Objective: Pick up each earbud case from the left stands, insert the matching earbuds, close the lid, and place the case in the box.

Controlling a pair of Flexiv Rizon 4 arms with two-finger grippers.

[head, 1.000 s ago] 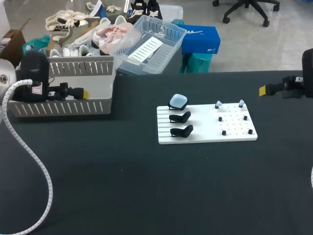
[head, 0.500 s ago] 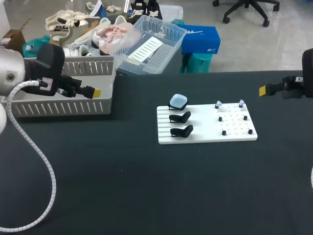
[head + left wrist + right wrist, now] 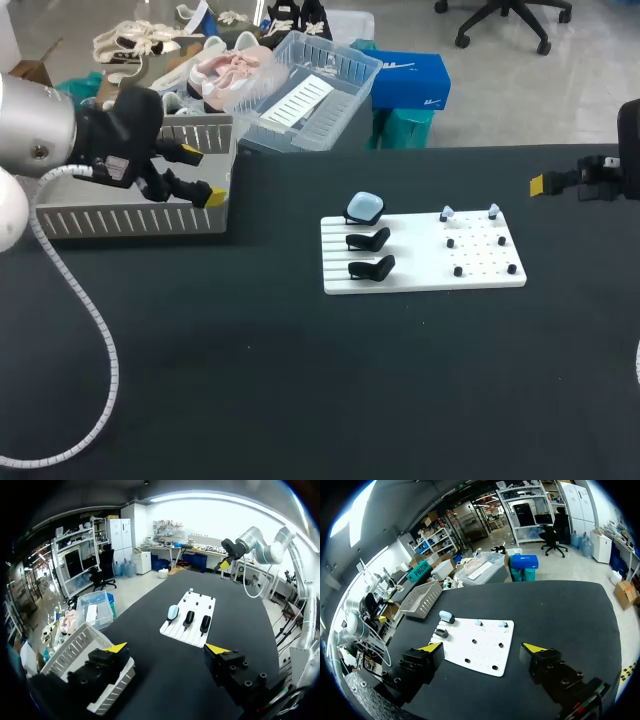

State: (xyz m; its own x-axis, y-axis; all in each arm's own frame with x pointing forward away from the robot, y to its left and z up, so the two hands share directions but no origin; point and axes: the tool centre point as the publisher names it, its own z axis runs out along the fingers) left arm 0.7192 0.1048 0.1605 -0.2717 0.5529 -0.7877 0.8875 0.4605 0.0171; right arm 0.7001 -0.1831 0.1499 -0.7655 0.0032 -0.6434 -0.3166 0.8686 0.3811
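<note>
The blue earbud case (image 3: 365, 207) sits on the white board (image 3: 420, 278) at its ten o'clock; two earbuds (image 3: 447, 213) stand at its one o'clock; the left jaws hang spread over the grey box (image 3: 120, 218) at its four o'clock corner; the right jaws are spread too, at the surface's (image 3: 300, 380) three o'clock edge.

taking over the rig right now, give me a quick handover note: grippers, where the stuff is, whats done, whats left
Left gripper: open, empty, at the right end of the grey box.
Right gripper: open, empty, off to the right of the white board.
Things: one light blue earbud case sits on the rearmost stand. The two black stands in front of it are bare. Two earbuds sit on the board's rear pegs.
Done: perhaps two cases, judging by the bare stands. The box's inside is partly hidden, so I cannot confirm.
Left: pick up the blue case, insert the earbuds, close the lid, box it.
</note>
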